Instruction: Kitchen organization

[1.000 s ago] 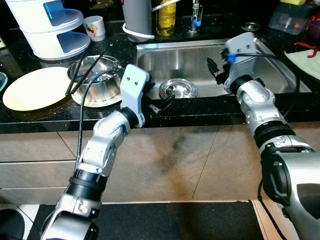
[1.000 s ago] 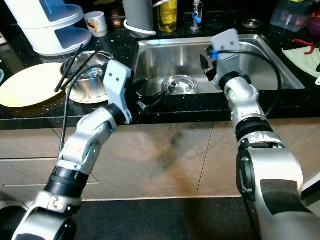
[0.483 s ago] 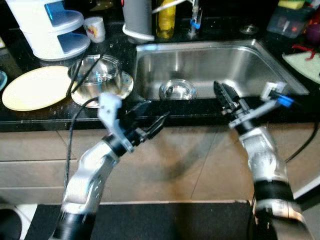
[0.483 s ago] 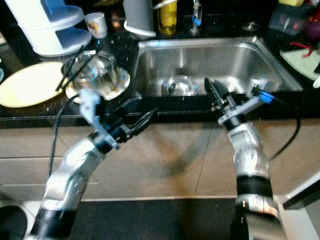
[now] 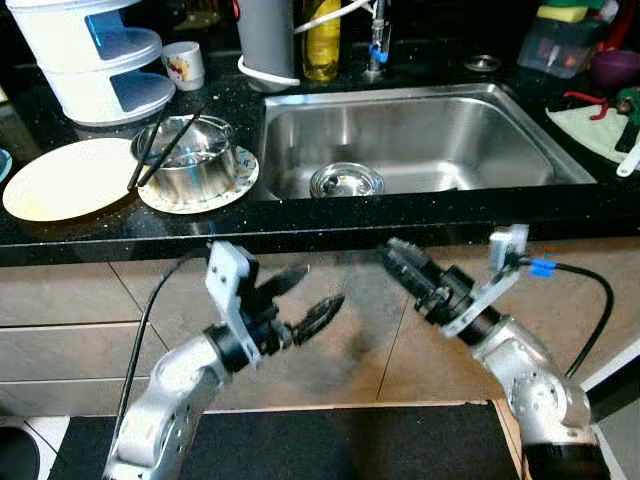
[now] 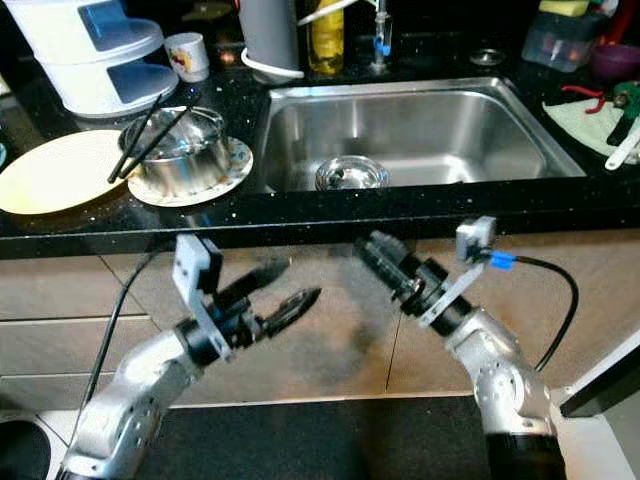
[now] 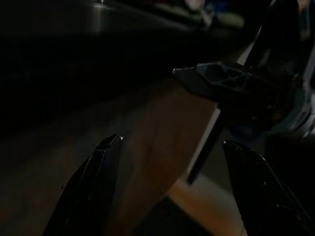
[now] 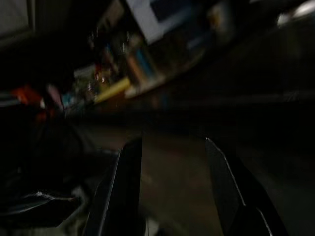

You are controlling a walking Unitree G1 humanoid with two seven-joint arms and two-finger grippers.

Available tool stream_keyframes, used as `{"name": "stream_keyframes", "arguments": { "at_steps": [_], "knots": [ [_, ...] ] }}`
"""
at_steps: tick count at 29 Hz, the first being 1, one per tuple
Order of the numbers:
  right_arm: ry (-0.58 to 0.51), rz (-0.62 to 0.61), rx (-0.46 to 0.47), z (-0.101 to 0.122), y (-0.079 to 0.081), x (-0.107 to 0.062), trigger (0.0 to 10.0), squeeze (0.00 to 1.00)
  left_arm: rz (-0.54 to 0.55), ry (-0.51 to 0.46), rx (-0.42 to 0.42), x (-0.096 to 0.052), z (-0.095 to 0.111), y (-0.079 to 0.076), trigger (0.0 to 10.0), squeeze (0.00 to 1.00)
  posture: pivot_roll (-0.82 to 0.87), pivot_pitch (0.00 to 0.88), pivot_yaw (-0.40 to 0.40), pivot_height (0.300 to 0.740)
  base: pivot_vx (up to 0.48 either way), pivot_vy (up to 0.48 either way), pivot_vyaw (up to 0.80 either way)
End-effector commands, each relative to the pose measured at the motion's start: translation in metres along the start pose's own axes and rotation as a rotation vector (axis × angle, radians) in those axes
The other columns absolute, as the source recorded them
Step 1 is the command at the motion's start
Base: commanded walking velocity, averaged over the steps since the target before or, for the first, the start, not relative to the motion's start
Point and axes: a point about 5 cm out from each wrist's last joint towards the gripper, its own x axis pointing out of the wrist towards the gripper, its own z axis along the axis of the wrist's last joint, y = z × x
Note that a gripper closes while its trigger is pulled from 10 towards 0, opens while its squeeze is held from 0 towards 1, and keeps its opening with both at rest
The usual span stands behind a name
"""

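A black counter (image 5: 330, 225) is running across the kitchen, with a steel sink (image 5: 400, 135) set in it. A small steel bowl (image 5: 346, 181) is lying in the sink. A pot (image 5: 186, 158) with black chopsticks (image 5: 150, 155) is sitting on a plate (image 5: 232, 185) left of the sink, next to a big yellow plate (image 5: 65, 178). Both grippers are hanging lower, in front of the cupboards — well apart from the dishes. The left gripper (image 5: 305, 300) is spreading its fingers wide and holding nothing. The right gripper (image 5: 395, 258) is pointing left, its fingers a little apart — nothing between them.
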Motion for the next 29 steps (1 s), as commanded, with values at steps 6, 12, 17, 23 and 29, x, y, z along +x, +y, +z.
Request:
{"name": "stream_keyframes", "arguments": {
  "at_steps": [6, 12, 17, 23, 29],
  "knots": [
    [0.369, -0.204, -0.16, -0.04, -0.017, -0.007, 10.0, 0.0, 0.299, 0.399, 0.138, -0.026, -0.048, 0.032, 10.0, 0.0, -0.09, 0.214, 0.021, 0.74, 0.0, 0.0, 0.0],
    [0.507, -0.47, -0.228, -0.073, -0.029, -0.014, 10.0, 0.0, 0.508, 0.584, 0.177, -0.056, -0.082, 0.044, 10.0, 0.0, -0.09, 0.216, 0.026, 0.74, 0.0, 0.0, 0.0],
    [0.641, -0.567, -0.309, -0.117, -0.016, -0.019, 10.0, 0.0, 0.628, 0.601, 0.089, -0.076, -0.115, 0.031, 10.0, 0.0, -0.1, 0.217, 0.019, 0.74, 0.0, 0.0, 0.0],
    [0.6, -0.747, -0.295, -0.133, -0.012, -0.031, 10.0, 0.0, 0.635, 0.645, 0.057, -0.078, -0.135, 0.017, 10.0, 0.0, -0.09, 0.217, 0.02, 0.74, 0.0, 0.0, 0.0],
    [0.629, -0.712, -0.275, -0.148, 0.009, -0.024, 10.0, 0.0, 0.643, 0.673, 0.056, -0.078, -0.144, 0.015, 10.0, 0.0, -0.12, 0.21, 0.028, 0.74, 0.0, 0.0, 0.0]
  ]
}}
